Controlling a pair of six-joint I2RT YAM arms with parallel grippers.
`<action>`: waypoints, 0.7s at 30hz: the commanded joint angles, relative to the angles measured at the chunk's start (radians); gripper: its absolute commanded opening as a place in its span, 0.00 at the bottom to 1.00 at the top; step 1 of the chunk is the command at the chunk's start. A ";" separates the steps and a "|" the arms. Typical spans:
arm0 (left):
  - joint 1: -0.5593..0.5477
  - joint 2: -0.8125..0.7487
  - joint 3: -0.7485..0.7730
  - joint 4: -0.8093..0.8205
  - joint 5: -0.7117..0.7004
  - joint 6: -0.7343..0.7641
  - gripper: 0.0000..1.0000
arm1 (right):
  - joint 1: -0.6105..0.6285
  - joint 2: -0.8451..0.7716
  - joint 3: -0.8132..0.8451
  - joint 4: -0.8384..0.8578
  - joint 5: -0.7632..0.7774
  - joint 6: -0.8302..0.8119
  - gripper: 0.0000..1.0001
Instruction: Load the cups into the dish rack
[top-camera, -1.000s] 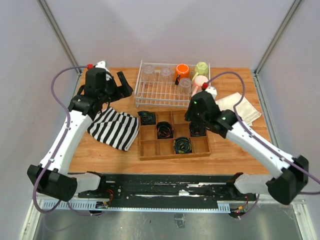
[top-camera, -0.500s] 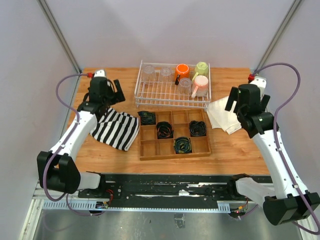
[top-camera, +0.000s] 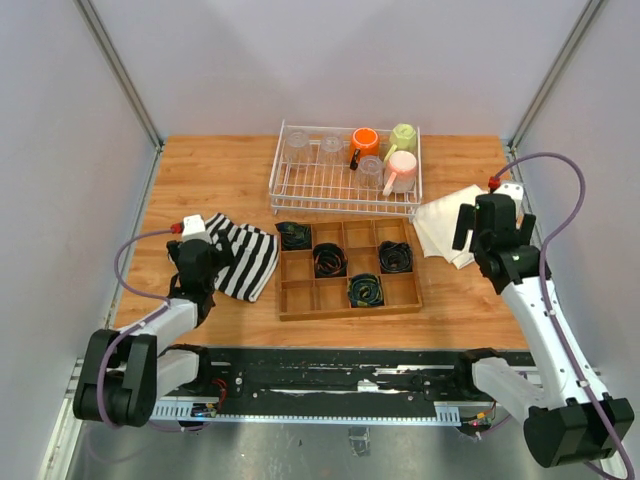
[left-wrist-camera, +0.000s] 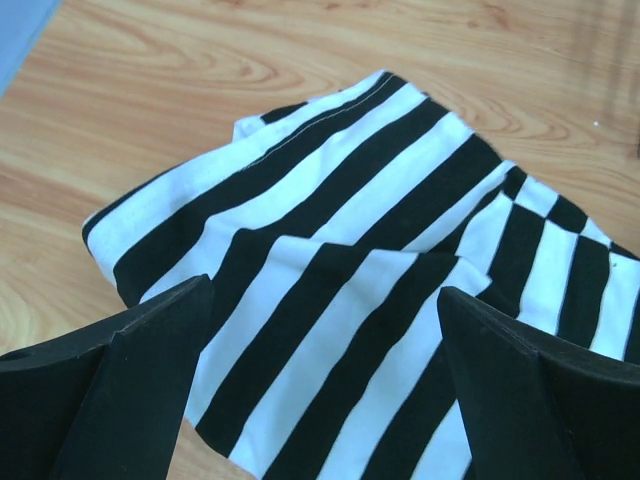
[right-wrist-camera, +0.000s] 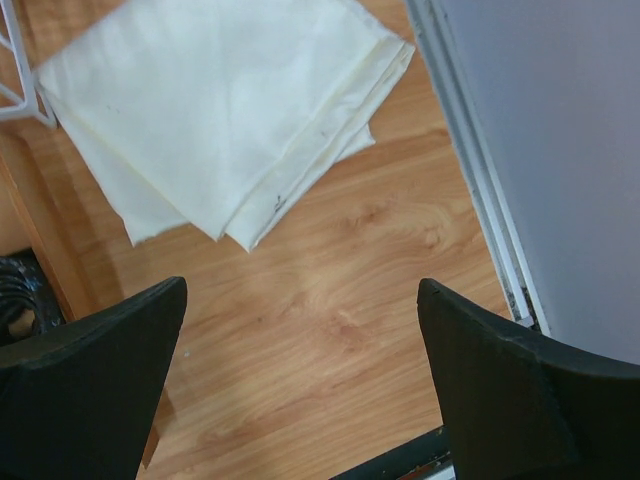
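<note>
While the cups (top-camera: 401, 165) are sitting inside the dish rack (top-camera: 310, 187) at the table's (top-camera: 215, 170) far edge, bare wood is lying open on both sides. The left gripper (left-wrist-camera: 320, 350) is hovering wide open and empty over the striped cloth (left-wrist-camera: 380, 260). The right gripper (right-wrist-camera: 300, 340), equally wide and empty, is hanging beside the cream cloth (right-wrist-camera: 220, 110) near the right edge.

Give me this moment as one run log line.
cups: in dish rack | left end effector: open, empty, over striped cloth | right end effector: open, empty, near cream cloth

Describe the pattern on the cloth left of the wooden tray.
Black-and-white stripes on the crumpled cloth; clearest in left wrist view.
</note>
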 joint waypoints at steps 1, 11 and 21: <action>0.101 0.021 -0.098 0.415 0.261 -0.007 1.00 | -0.026 -0.013 -0.091 0.090 -0.084 -0.022 0.98; 0.135 0.179 -0.235 0.862 0.327 0.081 1.00 | -0.210 0.081 -0.415 0.591 -0.489 -0.088 0.98; 0.147 0.299 -0.262 1.033 0.262 0.038 1.00 | -0.248 0.132 -0.827 1.456 -0.521 -0.255 0.99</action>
